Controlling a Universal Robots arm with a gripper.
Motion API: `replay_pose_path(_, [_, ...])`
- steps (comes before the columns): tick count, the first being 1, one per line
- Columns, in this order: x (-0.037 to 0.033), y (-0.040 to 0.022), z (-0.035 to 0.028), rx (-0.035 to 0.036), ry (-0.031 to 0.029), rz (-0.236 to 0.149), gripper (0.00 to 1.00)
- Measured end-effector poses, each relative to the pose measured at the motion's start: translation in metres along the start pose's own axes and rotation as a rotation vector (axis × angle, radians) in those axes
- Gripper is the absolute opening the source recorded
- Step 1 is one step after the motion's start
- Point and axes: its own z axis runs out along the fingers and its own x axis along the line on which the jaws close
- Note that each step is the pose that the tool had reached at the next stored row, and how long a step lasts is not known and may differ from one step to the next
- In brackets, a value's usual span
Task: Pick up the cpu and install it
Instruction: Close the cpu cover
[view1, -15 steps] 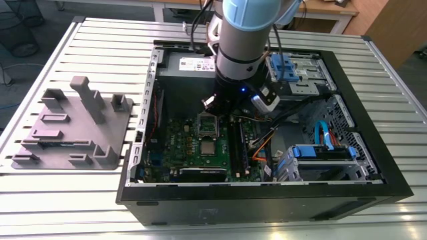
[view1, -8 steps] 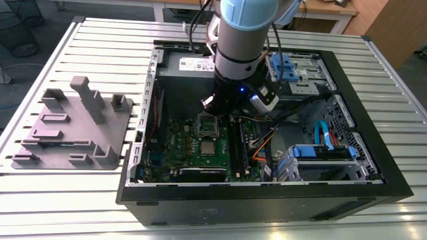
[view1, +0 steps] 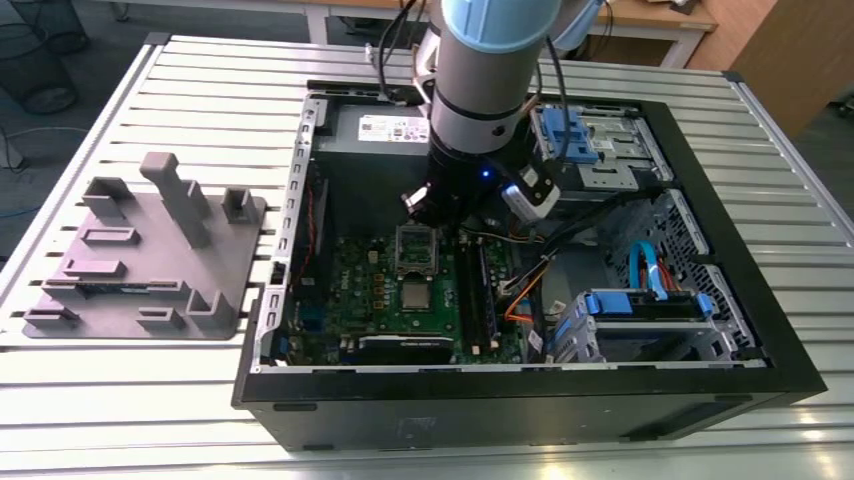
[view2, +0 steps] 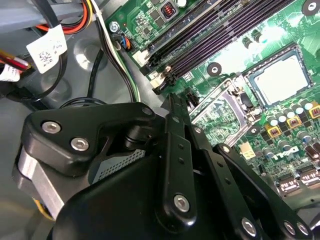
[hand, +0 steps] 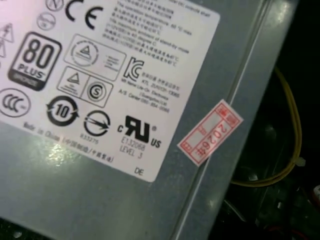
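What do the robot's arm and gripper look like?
The arm is a thick silver-grey cylinder with a light-blue joint cap, a black wrist section with a small blue light, and black cables alongside. The gripper is matte black, hinged bars with silver screws.

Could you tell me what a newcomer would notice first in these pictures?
In the exterior view, the pale-blue robot arm reaching down into the open black computer case stands out first, in the middle of the slatted table. Its claw hangs above the green motherboard, near the silvery cpu lying flat there. A grey moulded fixture sits on the table at the exterior view's left.
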Motion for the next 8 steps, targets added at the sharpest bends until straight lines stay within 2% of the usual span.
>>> replay_pose_path(5, [0.0000, -0.0001, -0.0058, -0.0051, -0.0028, 0.000, 0.11])
replay_pose_path(8, [0.0000, -0.0002, -0.0066, -0.0063, -0.0036, 0.000, 0.11])
